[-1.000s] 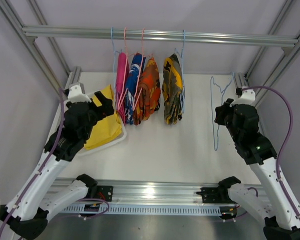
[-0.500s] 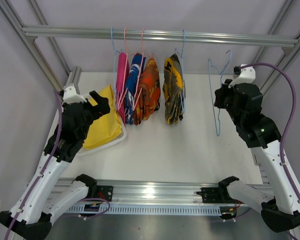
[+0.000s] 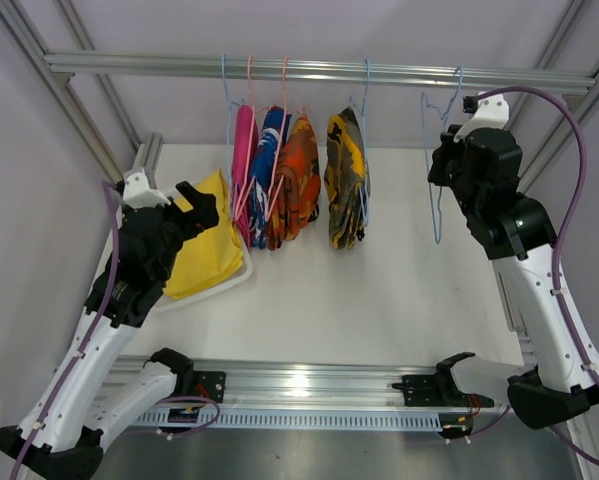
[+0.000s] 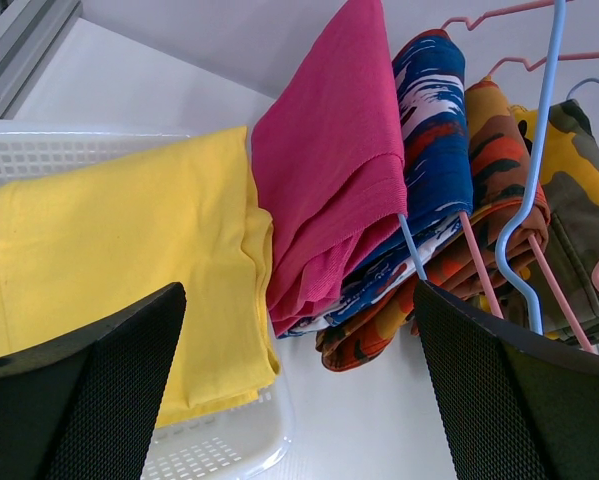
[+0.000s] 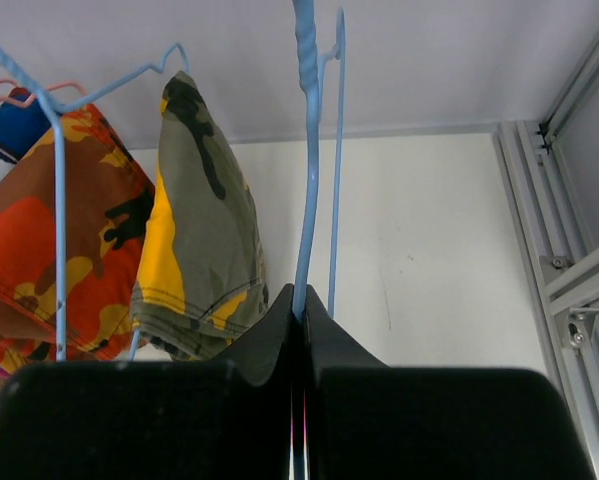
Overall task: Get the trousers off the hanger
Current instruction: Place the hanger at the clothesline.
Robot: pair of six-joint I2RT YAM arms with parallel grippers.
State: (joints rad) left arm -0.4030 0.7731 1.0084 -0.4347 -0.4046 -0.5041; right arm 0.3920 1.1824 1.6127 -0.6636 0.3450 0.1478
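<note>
1. Four pairs hang side by side, folded over wire hangers (image 4: 532, 180) on the metal rail (image 3: 309, 72) across the back of the table (image 3: 379, 290). From the robot's left they are the magenta pink trousers (image 3: 243, 150), the blue-and-white trousers (image 3: 270, 165), the orange camouflage trousers (image 3: 297, 178) and, a little apart from them, the yellow-and-dark camouflage trousers (image 3: 343, 180).
2. The plain yellow trousers (image 3: 207, 245) are off any hanger; they lie spread in the white basket (image 3: 241, 278) at the left side of the table, just beside the hanging magenta pair.
3. The left gripper (image 4: 299, 295) hovers over the basket with its jaws spread wide and nothing between them. Its wrist camera looks past both fingers at the yellow cloth and the lower folds of the magenta, blue-and-white and orange pairs.
4. The right gripper (image 5: 301, 305) is raised at the right end of the rail, its jaws pinched tight on the wire of a bare blue hanger (image 5: 305, 200) that carries no cloth. The hanger stands roughly upright with its hook at rail height, well to the right of the camouflage pair; whether the hook rests on the rail cannot be told from these views.
</note>
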